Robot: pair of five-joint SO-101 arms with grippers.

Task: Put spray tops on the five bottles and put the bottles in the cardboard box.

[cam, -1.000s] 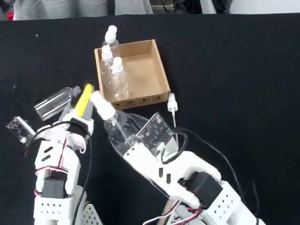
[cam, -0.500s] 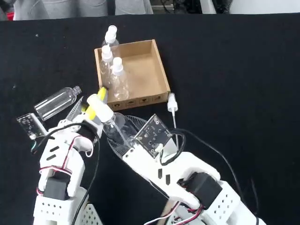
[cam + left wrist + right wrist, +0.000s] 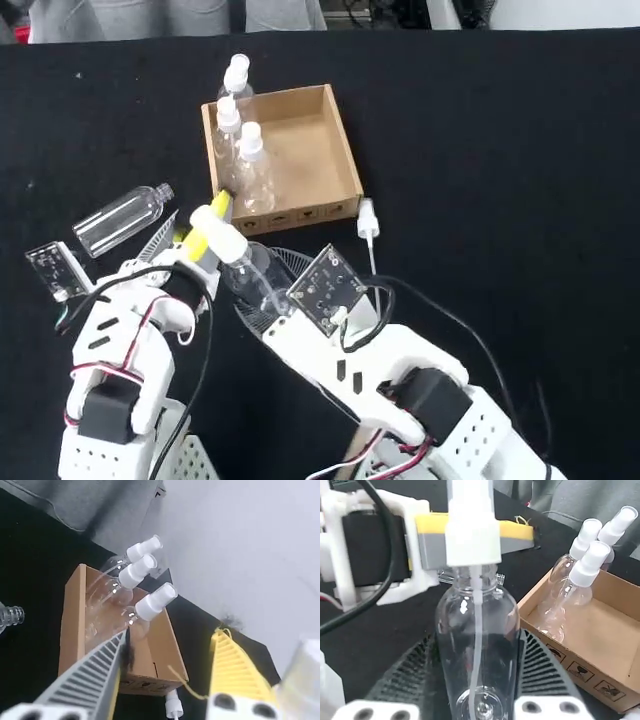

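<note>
Three bottles (image 3: 250, 168): capped, in cardboard box (image 3: 345, 150).
R gripper (image 3: 475, 647): clenched on 4th bottle (image 3: 477, 615), nr box's near-left corner.
L gripper (image 3: 171, 635): released, beside spray top (image 3: 472, 535); top to be pressed down squarely.

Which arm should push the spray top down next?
Probably left: the open left gripper sits right beside the spray top, while the right gripper is busy holding the bottle.
</note>
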